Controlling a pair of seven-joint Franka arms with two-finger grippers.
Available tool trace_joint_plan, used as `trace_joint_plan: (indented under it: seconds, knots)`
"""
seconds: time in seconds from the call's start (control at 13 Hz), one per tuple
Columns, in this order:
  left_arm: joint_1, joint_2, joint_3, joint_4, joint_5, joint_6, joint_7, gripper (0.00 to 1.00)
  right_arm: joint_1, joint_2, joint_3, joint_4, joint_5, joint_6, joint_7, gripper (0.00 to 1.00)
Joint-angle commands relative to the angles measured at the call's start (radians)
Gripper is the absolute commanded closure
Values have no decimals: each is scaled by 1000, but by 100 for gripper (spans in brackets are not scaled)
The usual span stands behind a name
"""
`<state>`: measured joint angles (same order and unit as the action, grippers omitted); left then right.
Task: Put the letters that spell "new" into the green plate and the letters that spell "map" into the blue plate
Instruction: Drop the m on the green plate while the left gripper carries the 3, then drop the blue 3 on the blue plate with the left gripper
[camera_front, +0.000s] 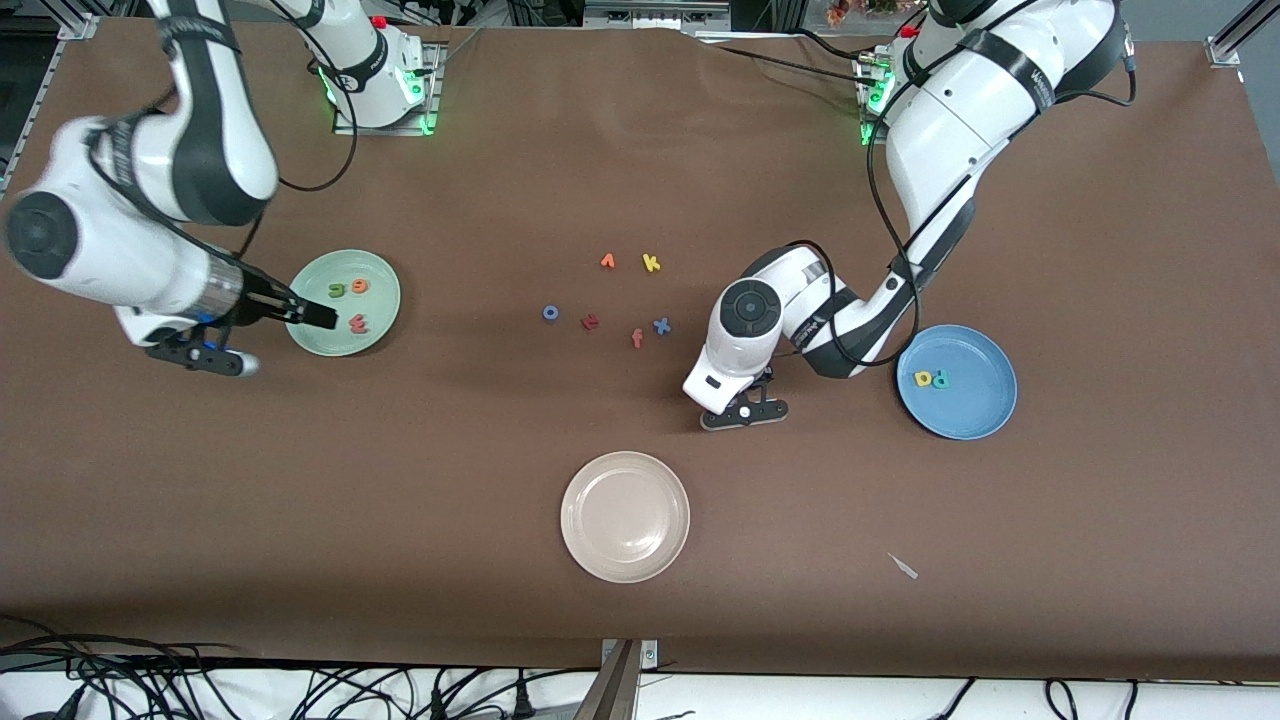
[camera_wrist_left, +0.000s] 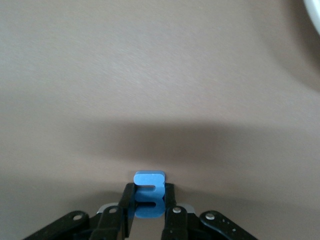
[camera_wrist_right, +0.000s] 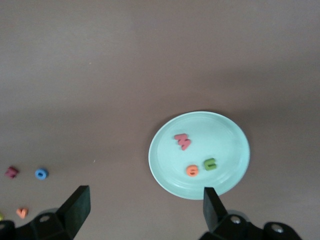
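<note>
The pale green plate (camera_front: 380, 312) (camera_wrist_right: 225, 135) lies toward the right arm's end of the table. In it are the green "n" (camera_front: 337, 289) (camera_wrist_right: 210, 163), the orange "e" (camera_front: 360, 286) (camera_wrist_right: 192, 170) and the pinkish-red "w" (camera_front: 359, 323) (camera_wrist_right: 183, 141). My right gripper (camera_front: 325, 318) (camera_wrist_right: 145, 195) hangs open and empty over that plate's rim. The blue plate (camera_front: 975, 415) holds the yellow "a" (camera_front: 921, 378) and the teal "p" (camera_front: 940, 379). My left gripper (camera_front: 745, 408) (camera_wrist_left: 149, 196) is low at the table between the loose letters and the blue plate. It is shut on the blue "m" (camera_wrist_left: 149, 179).
A cream-white plate (camera_front: 625, 516) (camera_wrist_left: 315, 15) sits nearer the front camera, mid-table. Loose letters lie in the middle: orange "v" (camera_front: 607, 261), yellow "k" (camera_front: 651, 263), blue "o" (camera_front: 550, 312) (camera_wrist_right: 41, 173), dark red "z" (camera_front: 590, 322) (camera_wrist_right: 12, 172), orange "f" (camera_front: 637, 338), blue "x" (camera_front: 661, 325). A small scrap (camera_front: 903, 566) lies near the front edge.
</note>
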<state>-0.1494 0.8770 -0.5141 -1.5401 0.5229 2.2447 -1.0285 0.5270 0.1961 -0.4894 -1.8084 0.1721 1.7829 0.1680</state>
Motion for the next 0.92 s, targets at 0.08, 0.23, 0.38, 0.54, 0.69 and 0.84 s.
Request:
trace_joint_plan:
  seconds: [0.08, 0.23, 0.38, 0.54, 0.69, 0.84]
  knots:
    - [124, -47, -70, 40, -107, -199, 221, 100, -21, -65, 12, 161, -77, -157, -58, 0]
    - [232, -72, -131, 41, -115, -314, 354, 100, -182, -136, 180, 159, -169, -161, -61, 0]
    - [287, -96, -139, 41, -115, -432, 501, 100, -425, -162, 412, 164, -166, -120, -41, 0]
    - [350, -104, -138, 38, -101, -511, 658, 100, -574, -200, 526, 155, -139, -18, -68, 0]
    - [413, -112, -130, 26, -78, -540, 805, 99, -593, -227, 538, 150, -132, -126, -122, 0]
    - [462, -110, -130, 20, -28, -557, 907, 99, -588, -239, 525, 144, -134, -155, -188, 0]
